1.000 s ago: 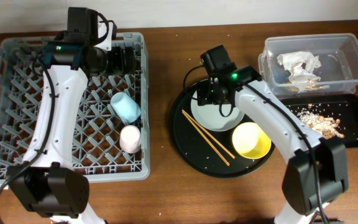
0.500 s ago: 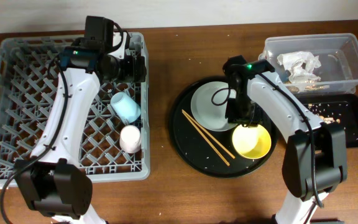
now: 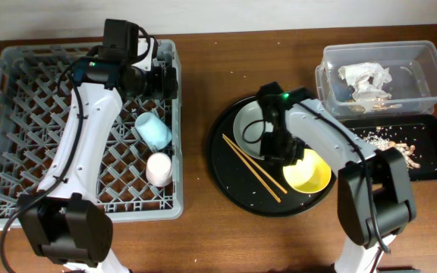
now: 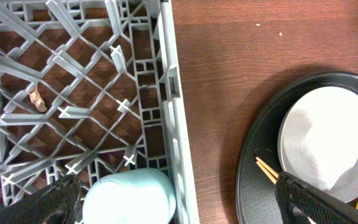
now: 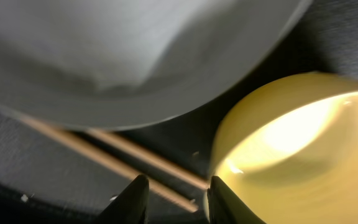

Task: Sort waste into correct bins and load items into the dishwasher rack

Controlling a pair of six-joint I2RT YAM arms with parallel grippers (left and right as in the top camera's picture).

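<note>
The grey plate (image 3: 250,127), the yellow bowl (image 3: 308,171) and two wooden chopsticks (image 3: 253,167) lie on the round black tray (image 3: 226,182). My right gripper (image 3: 283,150) is low between plate and bowl. In the right wrist view it (image 5: 176,199) is open with a narrow gap, just over the chopsticks (image 5: 135,155), beside the bowl's rim (image 5: 291,155) and below the plate (image 5: 135,50). The light-blue cup (image 3: 152,130) and the white cup (image 3: 158,168) stand in the grey rack (image 3: 21,114). My left gripper (image 3: 161,80) is wide open and empty over the rack's right wall, above the light-blue cup (image 4: 129,196).
The clear tub (image 3: 423,68) at the back right holds the crumpled napkin (image 3: 366,80). The shallow black tray (image 3: 431,163) in front of it holds rice and brown scraps (image 3: 397,148). A small brown scrap (image 4: 37,99) lies in the rack.
My right gripper has moved from over the plate's far side to low between the plate and the bowl. My left arm shifted a little to the right and is moving now.
</note>
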